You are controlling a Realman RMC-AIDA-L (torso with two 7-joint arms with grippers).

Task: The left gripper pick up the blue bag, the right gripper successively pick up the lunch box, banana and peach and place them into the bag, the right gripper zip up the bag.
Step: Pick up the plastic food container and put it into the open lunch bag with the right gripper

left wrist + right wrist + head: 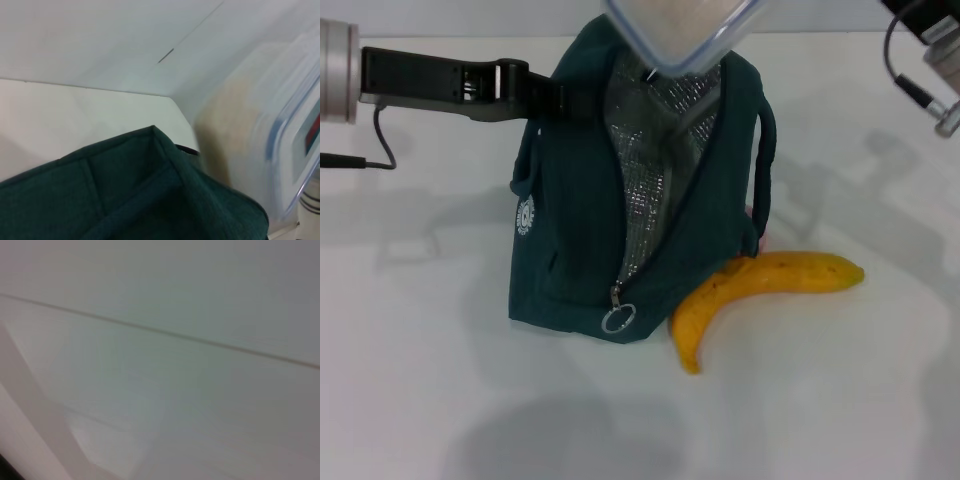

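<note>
Head view: left gripper (552,97) pinching the top edge of the blue bag (580,240), keeping it open for the lunch box (682,28) above the mouth. Banana (760,290) lying on the table (420,380), touching the bag. Right gripper out of sight, so can't tell. Left wrist view: bag rim (150,185) close, lunch box (280,145) just beside. Right wrist view: only plain white.

Bright, even light; soft shadows on the table (440,400); wrist views blurred.
</note>
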